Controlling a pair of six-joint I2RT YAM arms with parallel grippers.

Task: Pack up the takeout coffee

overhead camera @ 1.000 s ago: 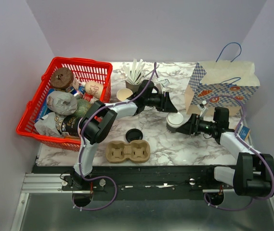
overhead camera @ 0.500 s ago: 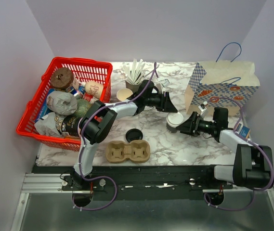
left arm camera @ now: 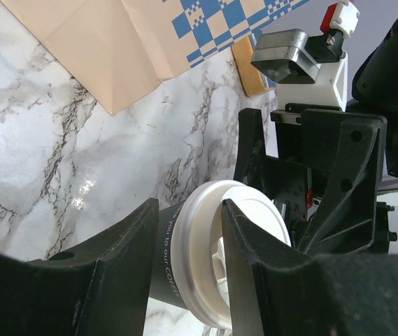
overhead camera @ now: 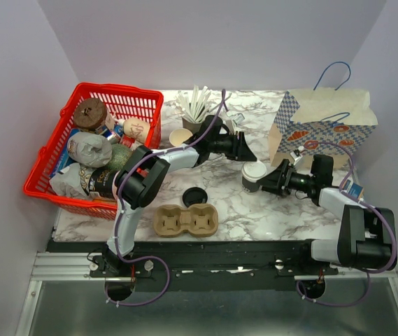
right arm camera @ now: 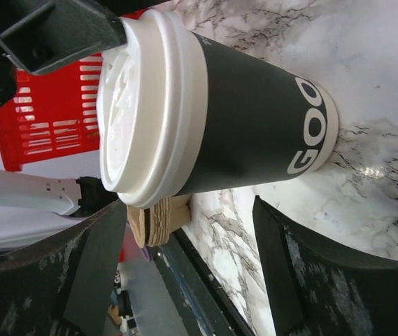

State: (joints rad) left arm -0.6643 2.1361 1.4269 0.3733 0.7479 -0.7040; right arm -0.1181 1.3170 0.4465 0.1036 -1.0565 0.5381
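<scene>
The takeout coffee (overhead camera: 253, 175), a dark cup with a white lid, stands on the marble table right of centre. My left gripper (overhead camera: 246, 155) holds it from just behind, jaws part open. In the left wrist view the rim of the coffee's lid sits between the fingers of that gripper (left arm camera: 188, 206), held by them. My right gripper (overhead camera: 271, 180) comes in from the right, open, tips just short of the cup. In the right wrist view the coffee (right arm camera: 212, 119) fills the space ahead of that open gripper (right arm camera: 188, 206), with nothing between the fingers.
A checked paper bag (overhead camera: 321, 129) stands at the back right, close behind the right arm. A cardboard cup carrier (overhead camera: 186, 220) and a loose black lid (overhead camera: 194, 197) lie near the front. A cream cup (overhead camera: 180, 137), a straw holder (overhead camera: 195, 112) and a full red basket (overhead camera: 45, 183) sit to the left.
My right gripper has slid a little left and back, closer to the coffee, and its jaws narrowed slightly. The cup and the left gripper have hardly moved.
</scene>
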